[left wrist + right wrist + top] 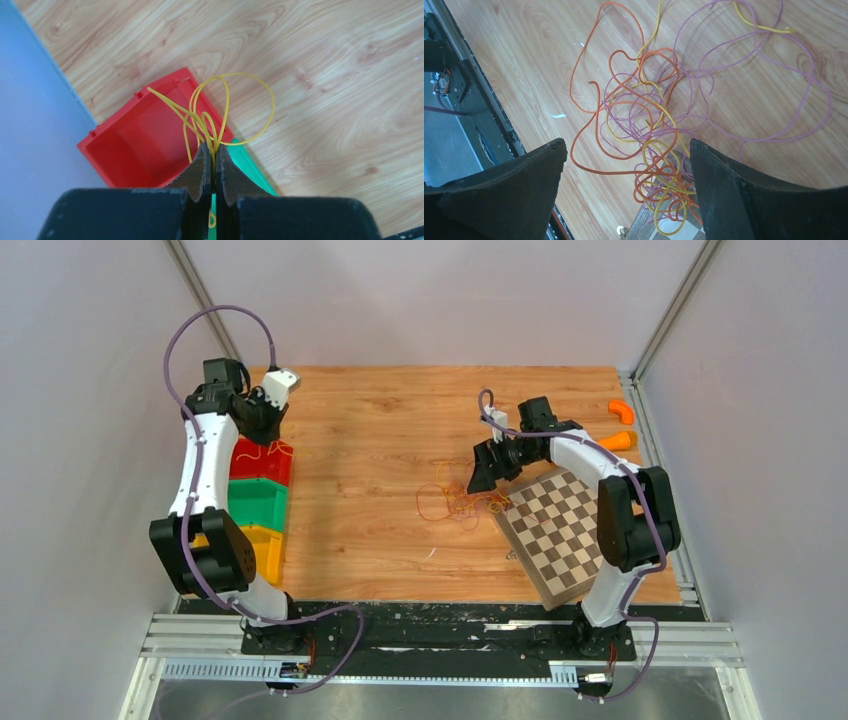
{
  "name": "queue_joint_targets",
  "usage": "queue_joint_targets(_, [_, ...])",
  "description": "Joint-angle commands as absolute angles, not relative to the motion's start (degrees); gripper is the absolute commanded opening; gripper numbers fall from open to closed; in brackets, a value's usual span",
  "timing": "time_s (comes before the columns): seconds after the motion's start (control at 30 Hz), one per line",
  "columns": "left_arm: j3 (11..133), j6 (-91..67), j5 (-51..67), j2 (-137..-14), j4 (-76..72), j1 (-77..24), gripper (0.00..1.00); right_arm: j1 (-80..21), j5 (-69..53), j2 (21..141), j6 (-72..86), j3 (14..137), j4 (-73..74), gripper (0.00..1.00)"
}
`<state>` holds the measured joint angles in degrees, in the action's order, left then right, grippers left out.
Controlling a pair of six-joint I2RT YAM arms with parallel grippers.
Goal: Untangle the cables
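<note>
Well, left gripper (211,150): dark wedge-shaped fingers pressed flat together, pinching a yellow cable (227,105), far to the left of the chessboard (560,530).
yellow cable: thin and glossy, springing out of the pinch in several round loops.
red bin (135,140): smooth plastic, box-shaped, well left of the chessboard, under those loops.
right gripper (626,145): blunt black fingers spread wide, holding nothing, above the chessboard's far-left corner.
tangle of cables (644,115): wiry orange, yellow and lilac strands knotted in curls on the wood-grain table (370,440), spilling onto that chessboard corner.
</note>
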<state>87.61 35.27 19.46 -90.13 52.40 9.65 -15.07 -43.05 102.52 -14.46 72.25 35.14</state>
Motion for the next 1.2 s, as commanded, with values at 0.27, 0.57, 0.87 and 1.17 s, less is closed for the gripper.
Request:
queue_joint_targets(0.27, [89.8, 51.0, 11.6, -96.7, 52.2, 18.2, 0.0, -15.2, -44.7, 100.8, -15.0, 71.9, 35.0, 0.91])
queue_joint_targets(0.57, [91.1, 53.3, 23.8, -85.5, 65.8, 21.0, 0.0, -15.2, -45.3, 100.0, -14.6, 70.6, 35.1, 0.91])
queue_joint_targets(0.87, [83.6, 62.9, 26.7, -75.5, 83.8, 30.3, 0.0, -15.9, -45.4, 97.5, -14.0, 69.3, 35.7, 0.91])
queue_joint_targets(1.17, [72.1, 68.9, 18.6, -68.9, 83.5, 37.7, 0.0, -16.9, -45.0, 95.0, -13.4, 67.4, 35.7, 0.91])
